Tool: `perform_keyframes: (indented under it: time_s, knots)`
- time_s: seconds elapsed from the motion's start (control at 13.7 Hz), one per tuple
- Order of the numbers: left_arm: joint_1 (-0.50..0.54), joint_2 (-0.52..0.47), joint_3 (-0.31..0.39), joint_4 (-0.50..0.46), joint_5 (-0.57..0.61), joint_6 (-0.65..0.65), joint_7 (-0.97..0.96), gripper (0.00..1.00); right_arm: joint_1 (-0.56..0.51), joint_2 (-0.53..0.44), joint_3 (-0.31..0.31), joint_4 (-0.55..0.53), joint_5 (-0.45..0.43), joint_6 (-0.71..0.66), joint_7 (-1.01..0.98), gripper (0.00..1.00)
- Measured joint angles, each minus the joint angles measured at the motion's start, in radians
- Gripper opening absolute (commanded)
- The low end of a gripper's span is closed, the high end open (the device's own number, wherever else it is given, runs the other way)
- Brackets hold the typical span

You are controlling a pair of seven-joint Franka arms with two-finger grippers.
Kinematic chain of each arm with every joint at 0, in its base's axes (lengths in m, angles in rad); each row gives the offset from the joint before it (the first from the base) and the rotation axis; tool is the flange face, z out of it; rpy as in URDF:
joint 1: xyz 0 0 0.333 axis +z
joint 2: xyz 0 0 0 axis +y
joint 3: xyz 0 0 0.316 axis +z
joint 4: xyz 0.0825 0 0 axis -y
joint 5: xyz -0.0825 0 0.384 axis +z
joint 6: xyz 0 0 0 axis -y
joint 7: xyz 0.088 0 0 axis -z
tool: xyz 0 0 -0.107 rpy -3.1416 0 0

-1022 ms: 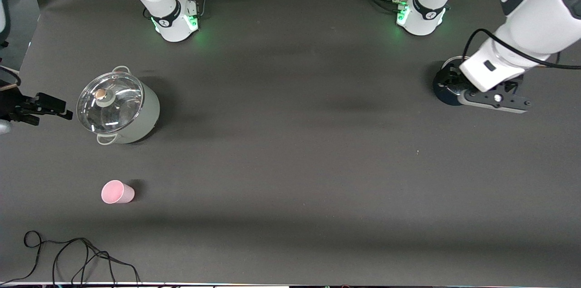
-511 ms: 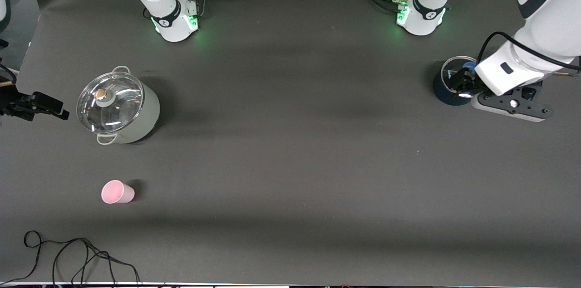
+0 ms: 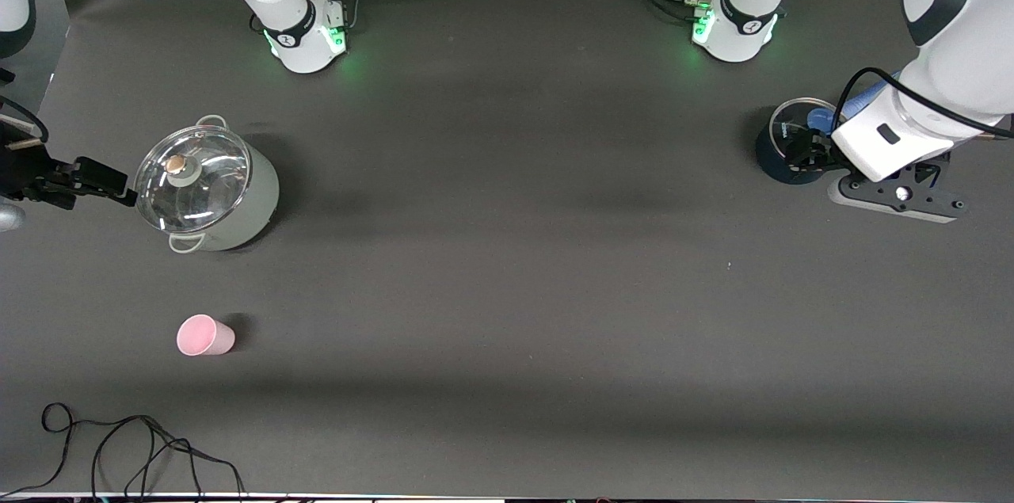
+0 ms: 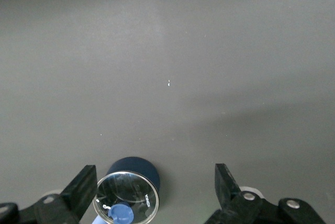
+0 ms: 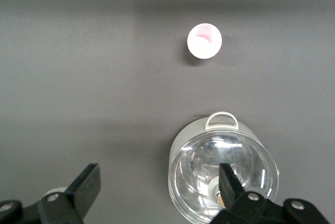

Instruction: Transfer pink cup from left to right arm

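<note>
The pink cup [image 3: 204,336] stands upright, mouth up, at the right arm's end of the table, nearer the front camera than the grey pot [image 3: 207,192]. In the right wrist view the pink cup [image 5: 204,40] shows with the grey pot and black cables. My right gripper [image 3: 55,184] hovers open and empty beside the pot, one finger over its glass lid [image 5: 222,174]; the right gripper [image 5: 159,179] is well apart from the cup. My left gripper [image 3: 899,196] hangs open and empty at the left arm's end, next to a dark blue pot [image 3: 792,145]. The left gripper [image 4: 154,180] holds nothing.
The grey pot carries a glass lid with a round knob [image 3: 176,164]. The dark blue pot [image 4: 133,165] has a glass lid with a blue knob [image 4: 121,212]. Loose black cables [image 3: 135,447] lie by the table's front edge, nearer the camera than the cup.
The left gripper has shifted toward the left arm's end of the table, uncovering the dark blue pot. The right gripper has edged toward the grey pot. The cup has not moved.
</note>
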Motion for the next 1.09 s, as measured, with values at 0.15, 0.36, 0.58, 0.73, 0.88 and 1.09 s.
perform_keyframes:
  time_s: [0.15,0.36,0.58,0.73,0.88,1.09]
  knots:
    - [0.0,0.0,0.0,0.001,0.0,-0.006,-0.006,1.0,0.0,0.0,0.0,0.0,0.0,0.0,0.0,1.0]
    - [0.0,0.0,0.0,0.001,0.0,-0.01,-0.009,1.0,0.0,0.0,0.0,0.0,-0.001,0.0,0.0,1.0]
    - [0.0,0.0,0.0,0.001,0.0,-0.011,-0.009,1.0,0.0,0.0,-0.001,0.0,-0.001,0.0,0.0,1.0]
    - [0.0,0.0,0.0,0.001,0.0,-0.011,-0.01,1.0,0.0,0.0,-0.001,0.0,-0.001,0.0,0.0,1.0]
    - [0.0,0.0,0.0,0.001,0.0,-0.011,-0.012,1.0,0.0,0.0,-0.001,0.001,-0.001,0.0,0.0,1.0]
    - [0.0,0.0,0.0,0.001,0.0,-0.011,-0.012,1.0,0.0,-0.002,-0.006,0.011,-0.002,0.0,0.0,1.0]
